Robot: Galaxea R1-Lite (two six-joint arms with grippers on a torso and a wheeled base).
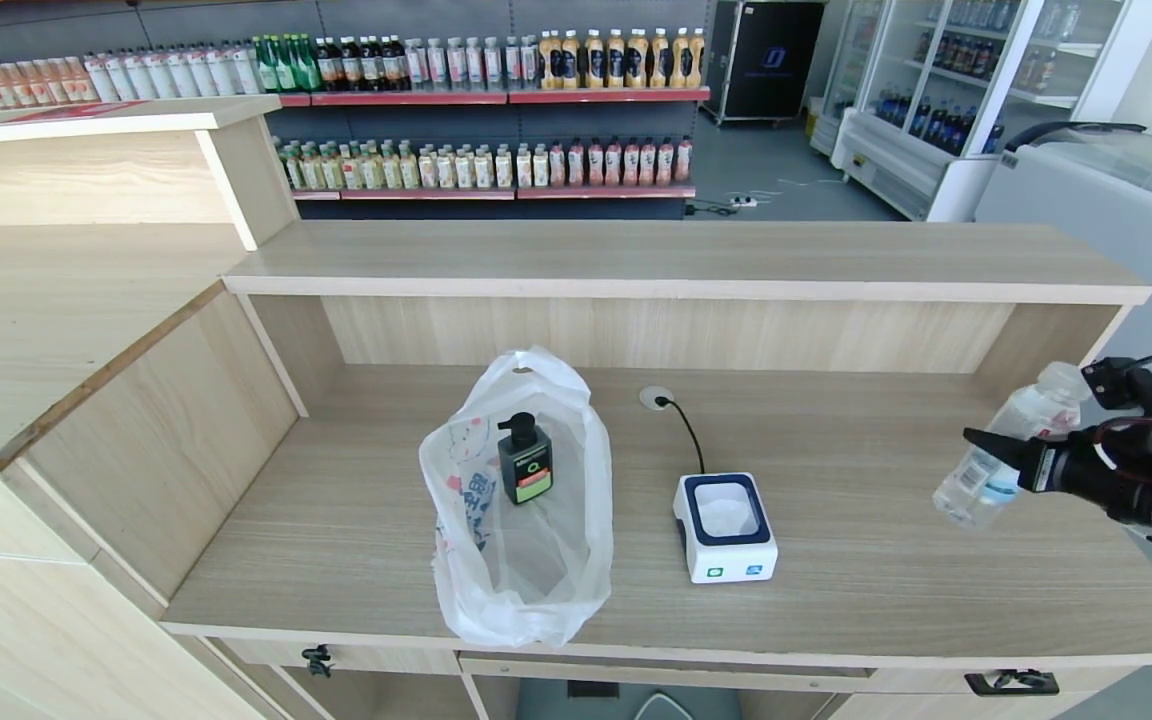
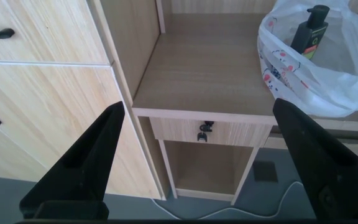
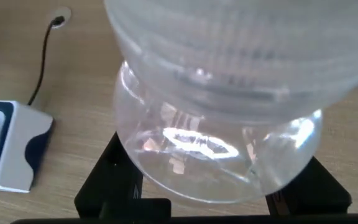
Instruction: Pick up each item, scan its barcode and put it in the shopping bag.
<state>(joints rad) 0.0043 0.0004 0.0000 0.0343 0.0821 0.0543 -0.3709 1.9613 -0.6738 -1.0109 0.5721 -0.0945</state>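
My right gripper point(image 1: 1021, 450) is shut on a clear water bottle point(image 1: 1006, 445), held tilted in the air above the right end of the counter. Up close the water bottle point(image 3: 222, 106) sits between the dark fingers point(image 3: 114, 180). A white shopping bag point(image 1: 521, 500) stands open on the counter, left of centre, with a dark pump bottle point(image 1: 524, 460) upright inside. The white and blue barcode scanner point(image 1: 724, 525) sits to the bag's right, about midway between bag and bottle. My left gripper point(image 2: 197, 162) hangs open above and left of the counter's front edge, away from the shopping bag point(image 2: 316, 59) and the pump bottle point(image 2: 308, 34).
The scanner's black cable point(image 1: 686, 430) runs back to a grommet hole point(image 1: 656, 397). A raised wooden ledge point(image 1: 676, 265) and side walls enclose the counter point(image 1: 836, 560). Drawers with black handles point(image 1: 1011, 683) sit under the front edge. Drink shelves and coolers stand behind.
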